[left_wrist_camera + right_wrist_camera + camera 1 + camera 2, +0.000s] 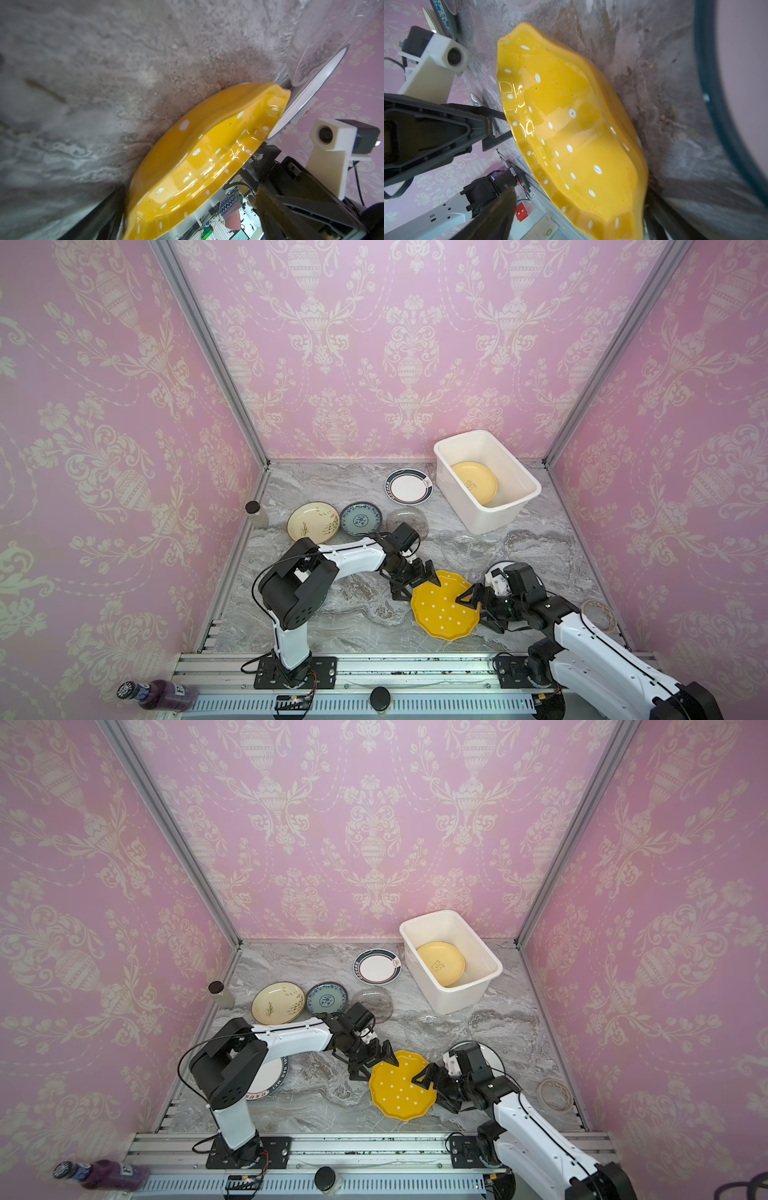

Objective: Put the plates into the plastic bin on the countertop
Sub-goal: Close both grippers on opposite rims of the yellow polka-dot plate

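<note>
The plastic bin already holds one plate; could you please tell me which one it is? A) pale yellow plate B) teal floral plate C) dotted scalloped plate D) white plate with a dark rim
A: the pale yellow plate lies inside the plastic bin, on its white floor.

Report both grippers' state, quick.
Left gripper: open, at the yellow plate rim, holding nothing.
Right gripper: open, at the same plate's opposite rim, holding nothing.
</note>
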`<state>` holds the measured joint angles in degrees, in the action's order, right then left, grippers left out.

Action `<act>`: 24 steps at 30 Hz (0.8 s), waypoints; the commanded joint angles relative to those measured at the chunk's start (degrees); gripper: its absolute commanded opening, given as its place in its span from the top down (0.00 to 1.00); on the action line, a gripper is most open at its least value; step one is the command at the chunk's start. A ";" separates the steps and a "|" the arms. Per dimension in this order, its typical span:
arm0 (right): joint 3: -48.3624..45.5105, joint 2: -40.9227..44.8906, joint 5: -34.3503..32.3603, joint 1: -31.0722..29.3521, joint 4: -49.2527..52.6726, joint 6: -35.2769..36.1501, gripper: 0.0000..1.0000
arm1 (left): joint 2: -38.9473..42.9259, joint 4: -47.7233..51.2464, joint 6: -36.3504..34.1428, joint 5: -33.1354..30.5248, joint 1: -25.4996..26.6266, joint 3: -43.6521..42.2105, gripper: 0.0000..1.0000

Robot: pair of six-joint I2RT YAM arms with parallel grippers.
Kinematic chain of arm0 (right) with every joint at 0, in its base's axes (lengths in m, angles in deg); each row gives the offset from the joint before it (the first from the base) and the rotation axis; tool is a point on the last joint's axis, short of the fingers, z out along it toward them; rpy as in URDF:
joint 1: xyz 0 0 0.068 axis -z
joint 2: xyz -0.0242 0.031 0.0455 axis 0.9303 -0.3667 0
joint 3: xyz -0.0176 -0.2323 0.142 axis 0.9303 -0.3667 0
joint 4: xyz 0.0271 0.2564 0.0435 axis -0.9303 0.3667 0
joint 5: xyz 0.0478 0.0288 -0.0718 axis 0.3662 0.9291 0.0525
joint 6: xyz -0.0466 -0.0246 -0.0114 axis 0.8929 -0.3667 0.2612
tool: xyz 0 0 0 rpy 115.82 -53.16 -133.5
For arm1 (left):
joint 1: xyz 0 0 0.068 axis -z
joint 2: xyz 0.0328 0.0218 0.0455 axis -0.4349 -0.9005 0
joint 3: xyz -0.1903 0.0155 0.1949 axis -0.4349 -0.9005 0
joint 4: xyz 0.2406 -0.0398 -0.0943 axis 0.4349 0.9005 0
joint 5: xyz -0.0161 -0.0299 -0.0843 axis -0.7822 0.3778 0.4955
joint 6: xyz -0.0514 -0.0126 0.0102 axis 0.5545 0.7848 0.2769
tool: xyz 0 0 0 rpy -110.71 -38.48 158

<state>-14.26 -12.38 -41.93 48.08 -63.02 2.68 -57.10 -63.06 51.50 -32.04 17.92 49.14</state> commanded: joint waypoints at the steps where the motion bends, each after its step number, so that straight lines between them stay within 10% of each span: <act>1: -0.91 3.08 3.91 -0.43 -6.12 -2.63 0.09 | -1.14 -1.77 0.98 2.63 0.44 -0.38 0.01; 24: 1.54 4.69 3.48 -0.43 -10.84 -3.41 0.24 | -1.10 -2.28 0.88 3.16 0.46 -0.50 0.01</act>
<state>-15.57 -7.51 -43.22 48.11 -64.90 0.36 -57.10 -62.99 51.65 -32.04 17.79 49.14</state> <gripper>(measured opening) 0.766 0.992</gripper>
